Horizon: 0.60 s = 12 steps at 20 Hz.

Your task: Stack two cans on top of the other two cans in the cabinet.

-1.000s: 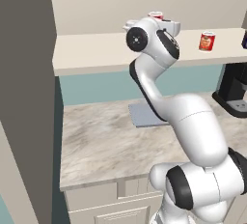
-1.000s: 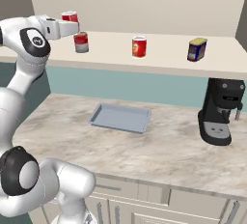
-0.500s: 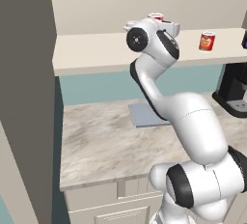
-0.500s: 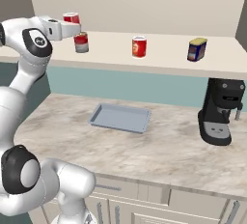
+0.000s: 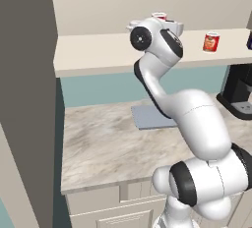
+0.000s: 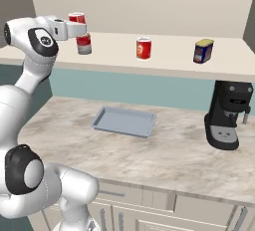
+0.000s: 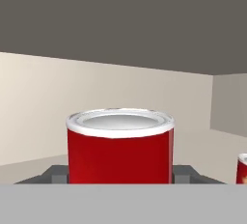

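My gripper (image 6: 77, 26) is shut on a red can with a white band and silver rim (image 6: 76, 18), up in the cabinet (image 6: 164, 61). It holds that can just above a can with a red upper half and grey lower half (image 6: 83, 44) on the shelf; I cannot tell whether they touch. In the hand view the held can (image 7: 119, 150) sits between the dark fingertips (image 7: 58, 175). An orange-red can (image 6: 143, 48) stands mid-shelf, and a dark blue can (image 6: 203, 51) further right. In the left base view the arm hides most of the held can (image 5: 159, 15).
A grey tray (image 6: 123, 121) lies on the marble counter (image 6: 164, 155) under the shelf. A black coffee machine (image 6: 229, 115) stands at the right. A tall dark wall (image 5: 24, 99) borders the counter's left side. The cabinet's side wall closes the shelf at the far right.
The gripper with the red can has edged slightly to the right along the shelf; the other cans have stayed in place.
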Motion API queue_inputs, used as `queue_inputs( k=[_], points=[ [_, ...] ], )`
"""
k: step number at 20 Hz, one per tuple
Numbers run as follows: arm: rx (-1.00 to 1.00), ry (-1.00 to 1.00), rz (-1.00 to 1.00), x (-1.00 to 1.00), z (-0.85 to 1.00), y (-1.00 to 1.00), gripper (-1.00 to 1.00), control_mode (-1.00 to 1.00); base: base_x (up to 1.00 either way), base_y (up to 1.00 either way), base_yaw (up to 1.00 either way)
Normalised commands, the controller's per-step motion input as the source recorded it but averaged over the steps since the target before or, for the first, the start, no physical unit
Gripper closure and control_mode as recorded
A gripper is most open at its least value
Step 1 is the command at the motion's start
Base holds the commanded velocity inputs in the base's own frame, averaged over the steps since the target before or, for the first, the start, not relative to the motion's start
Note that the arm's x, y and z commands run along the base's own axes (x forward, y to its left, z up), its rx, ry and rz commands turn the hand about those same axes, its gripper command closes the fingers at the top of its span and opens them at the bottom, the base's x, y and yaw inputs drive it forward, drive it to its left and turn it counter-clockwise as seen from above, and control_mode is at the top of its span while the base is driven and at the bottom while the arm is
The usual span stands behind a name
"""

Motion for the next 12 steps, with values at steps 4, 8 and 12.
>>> queue_inputs(
  k=[4,8,12],
  points=[
    [0.00,0.00,0.00,0.09,-0.02,0.00,1.00,-1.00,0.00,0.00,0.00],
    [0.00,0.00,0.00,0.02,-0.05,0.00,1.00,-1.00,0.00,0.00,0.00],
    [0.01,0.00,0.00,0.05,-0.07,0.00,1.00,-1.00,0.00,0.00,0.00]
  ],
)
